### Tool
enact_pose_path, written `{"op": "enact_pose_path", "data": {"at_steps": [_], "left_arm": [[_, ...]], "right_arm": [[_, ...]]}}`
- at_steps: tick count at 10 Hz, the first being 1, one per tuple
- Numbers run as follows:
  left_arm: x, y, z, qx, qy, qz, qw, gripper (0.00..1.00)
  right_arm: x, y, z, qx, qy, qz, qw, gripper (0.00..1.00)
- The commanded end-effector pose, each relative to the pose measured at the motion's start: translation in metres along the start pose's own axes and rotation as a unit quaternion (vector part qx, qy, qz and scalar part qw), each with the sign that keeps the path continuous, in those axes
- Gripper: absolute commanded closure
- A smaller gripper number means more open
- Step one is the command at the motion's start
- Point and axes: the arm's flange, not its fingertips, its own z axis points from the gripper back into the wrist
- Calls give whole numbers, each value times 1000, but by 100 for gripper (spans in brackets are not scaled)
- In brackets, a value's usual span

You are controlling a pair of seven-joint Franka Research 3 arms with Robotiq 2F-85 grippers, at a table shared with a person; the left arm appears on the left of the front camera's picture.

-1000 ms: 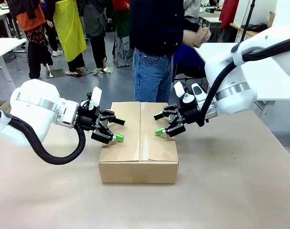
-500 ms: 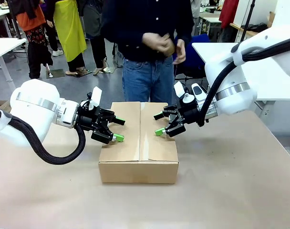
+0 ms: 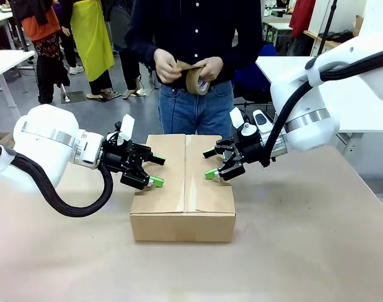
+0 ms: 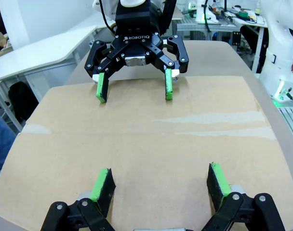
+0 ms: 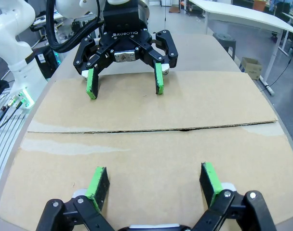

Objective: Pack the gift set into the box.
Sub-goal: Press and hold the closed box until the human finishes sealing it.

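Observation:
The box (image 3: 182, 195) stands in the middle of the table with its top flaps folded shut, the seam running away from me. My left gripper (image 3: 155, 170) is open over the left flap, its green pads (image 4: 104, 180) at or just above the cardboard. Facing it from the right, my right gripper (image 3: 208, 163) is open over the right flap. In the left wrist view my left gripper (image 4: 160, 180) looks across the box (image 4: 137, 139) at the right gripper (image 4: 135, 86). The right wrist view has my right gripper (image 5: 153, 183), the flap seam (image 5: 151, 129) and the left gripper (image 5: 125, 84). The gift set is hidden.
A person stands at the far side of the table, both hands holding a roll of brown tape (image 3: 194, 80) above the box's far edge. Bare brown tabletop (image 3: 305, 245) surrounds the box. White tables and other people stand farther back.
The person has shifted to the middle behind the box and brought a tape roll up in both hands. Neither arm nor the box has moved.

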Motion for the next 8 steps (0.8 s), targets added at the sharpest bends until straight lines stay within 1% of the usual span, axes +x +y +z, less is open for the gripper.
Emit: {"op": "enact_pose_path", "data": {"at_steps": [1, 8], "left_arm": [[-3, -1, -1, -3, -1, -1, 1000, 0], [-3, -1, -1, -3, -1, -1, 1000, 0]], "right_arm": [[-2, 0, -1, -1, 3, -1, 1000, 0], [-2, 0, -1, -1, 3, -1, 1000, 0]]}}
